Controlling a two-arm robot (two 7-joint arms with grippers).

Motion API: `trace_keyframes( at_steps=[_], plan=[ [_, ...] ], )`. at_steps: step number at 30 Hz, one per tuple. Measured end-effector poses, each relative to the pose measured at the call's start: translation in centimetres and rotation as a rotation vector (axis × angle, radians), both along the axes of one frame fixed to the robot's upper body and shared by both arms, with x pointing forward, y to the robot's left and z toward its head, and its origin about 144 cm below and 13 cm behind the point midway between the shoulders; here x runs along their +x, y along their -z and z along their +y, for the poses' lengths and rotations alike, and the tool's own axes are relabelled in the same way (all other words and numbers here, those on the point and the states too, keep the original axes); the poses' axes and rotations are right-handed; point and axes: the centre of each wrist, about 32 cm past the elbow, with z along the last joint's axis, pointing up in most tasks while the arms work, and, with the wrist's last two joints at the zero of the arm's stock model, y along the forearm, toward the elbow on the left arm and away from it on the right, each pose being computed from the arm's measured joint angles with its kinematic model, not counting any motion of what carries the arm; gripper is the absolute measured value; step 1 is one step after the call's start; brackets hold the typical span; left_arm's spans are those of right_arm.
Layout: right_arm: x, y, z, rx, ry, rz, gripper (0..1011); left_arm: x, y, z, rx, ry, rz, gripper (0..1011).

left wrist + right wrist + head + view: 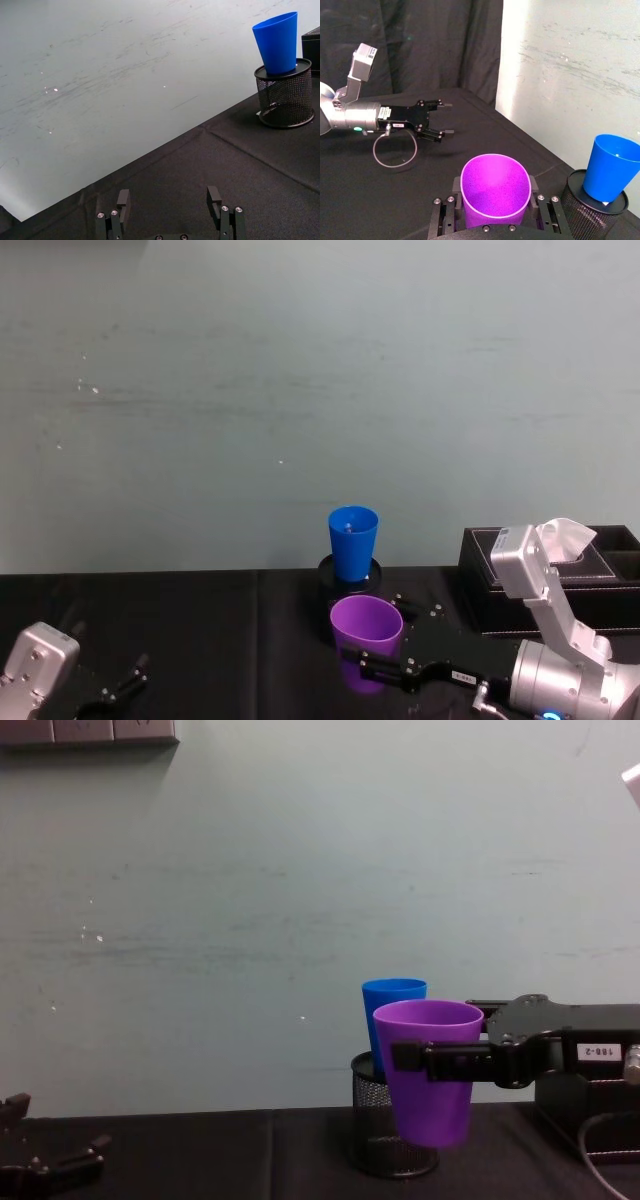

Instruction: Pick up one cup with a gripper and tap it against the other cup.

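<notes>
The lifted cup [430, 1112] hangs just before the other cup [393, 995], which stands on the mesh holder [285, 100].

Purple cup [428, 1070] aloft, upright, near upright blue cup [393, 995].

This looks like a robot lab or test room rather than a home. A table [200, 620] draped in black cloth stands against a bare, scuffed pale wall [300, 370], and a black curtain [420, 45] hangs at one side. Office items sit on the cloth: a mesh pen holder [285, 100] and a black tissue box [485, 585].
</notes>
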Motion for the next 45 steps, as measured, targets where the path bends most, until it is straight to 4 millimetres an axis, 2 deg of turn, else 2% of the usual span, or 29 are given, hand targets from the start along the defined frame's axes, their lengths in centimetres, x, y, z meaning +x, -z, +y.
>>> trace_keyframes(
  at_steps=[45],
  plan=[
    [-0.02, 0.06, -0.01, 0.001, 0.000, -0.002, 732, 0.00, 0.00, 0.00, 0.000, 0.000, 0.000, 1000]
  ],
)
